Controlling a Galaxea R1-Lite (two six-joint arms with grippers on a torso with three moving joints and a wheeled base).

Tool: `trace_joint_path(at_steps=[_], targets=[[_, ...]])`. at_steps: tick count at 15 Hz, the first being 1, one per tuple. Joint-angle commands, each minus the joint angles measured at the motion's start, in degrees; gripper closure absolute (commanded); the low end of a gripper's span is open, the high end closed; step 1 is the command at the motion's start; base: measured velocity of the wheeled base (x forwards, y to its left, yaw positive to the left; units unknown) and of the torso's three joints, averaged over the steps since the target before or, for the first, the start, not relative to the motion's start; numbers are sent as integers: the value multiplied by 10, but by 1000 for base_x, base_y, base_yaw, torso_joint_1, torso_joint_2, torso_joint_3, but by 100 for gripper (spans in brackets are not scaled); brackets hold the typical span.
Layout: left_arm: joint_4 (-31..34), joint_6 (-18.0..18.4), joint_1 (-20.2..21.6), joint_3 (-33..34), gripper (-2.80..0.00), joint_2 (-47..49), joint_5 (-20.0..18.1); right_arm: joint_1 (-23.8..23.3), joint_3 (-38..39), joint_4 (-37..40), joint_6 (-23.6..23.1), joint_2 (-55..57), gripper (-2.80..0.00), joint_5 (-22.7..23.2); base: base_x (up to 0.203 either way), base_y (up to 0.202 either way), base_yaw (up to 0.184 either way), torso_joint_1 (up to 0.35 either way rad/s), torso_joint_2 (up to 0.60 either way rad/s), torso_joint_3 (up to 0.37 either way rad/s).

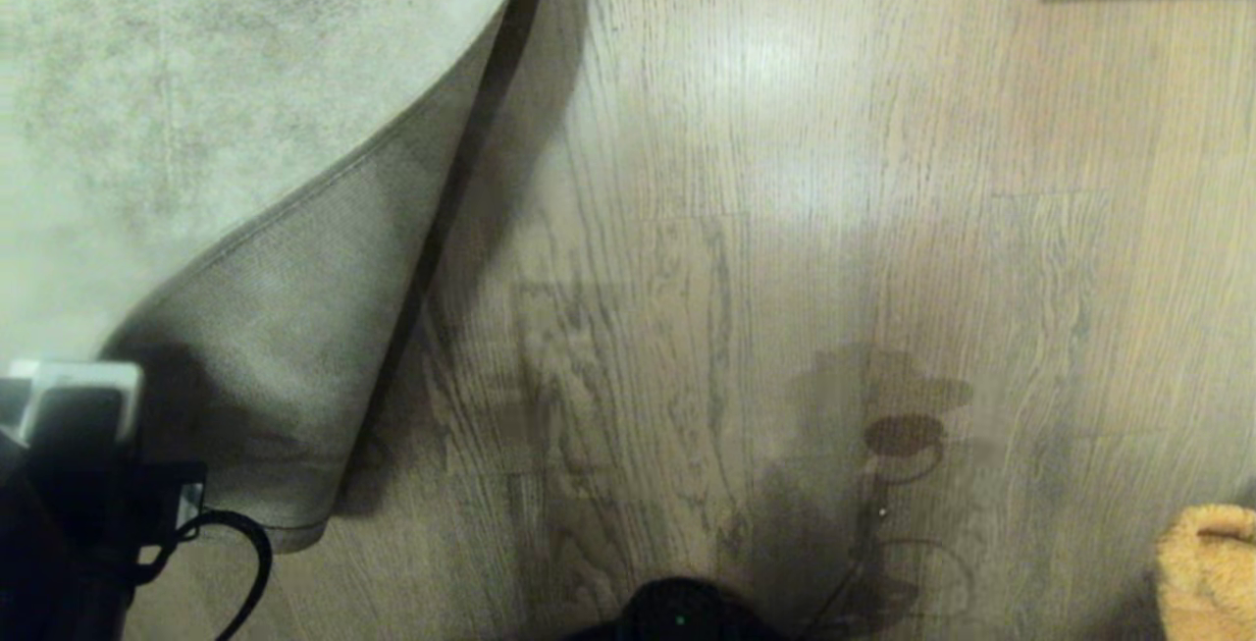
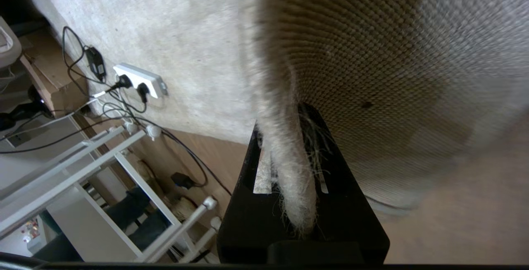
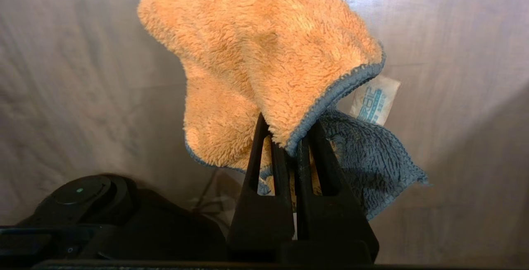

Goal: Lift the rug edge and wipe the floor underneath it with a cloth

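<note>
Left gripper clamps the rug edge peeled off the floor; right gripper pinches the cloth, wiping apparently yet to begin

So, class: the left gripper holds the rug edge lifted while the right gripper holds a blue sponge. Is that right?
Not quite. The right wrist view shows the right gripper shut on a fluffy orange cloth, not a sponge. The left gripper does hold the rug edge.

Wood-grain floor, slight sheen. Rug lies on it, its rug edge raised by the left gripper; bare planks beside.
</note>
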Motion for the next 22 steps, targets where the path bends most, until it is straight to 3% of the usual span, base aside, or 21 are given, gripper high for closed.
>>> trace_joint_path(at_steps=[1, 6, 10, 12, 14, 18, 20, 22], targets=[[-3, 1, 1, 1, 0, 0, 4, 0, 0, 0, 0, 1, 0, 0, 0, 192, -2, 3, 1, 2], [-3, 1, 2, -1, 0, 0, 5, 0, 0, 0, 0, 0, 0, 0, 0, 159, -3, 2, 3, 2], [-1, 3, 16, -12, 0, 1, 2, 0, 0, 0, 0, 0, 0, 0, 0, 0, 0, 0, 0, 0], [3, 3, 34, -21, 0, 4, -20, 0, 0, 0, 0, 1, 0, 0, 0, 0, 0, 0, 0, 0], [29, 5, 77, -44, 0, 4, -67, 0, 0, 0, 0, 0, 0, 0, 0, 0, 0, 0, 0, 0], [109, 8, 177, -114, 0, 4, -223, 0, 0, 0, 0, 1, 0, 0, 0, 0, 0, 0, 0, 0], [123, 33, 220, -128, 0, 5, -270, 0, 0, 0, 0, 0, 0, 0, 0, 0, 0, 0, 0, 0], [124, 58, 255, -144, 0, 19, -349, 0, 0, 0, 0, 1, 0, 0, 0, 0, 0, 0, 0, 0]])
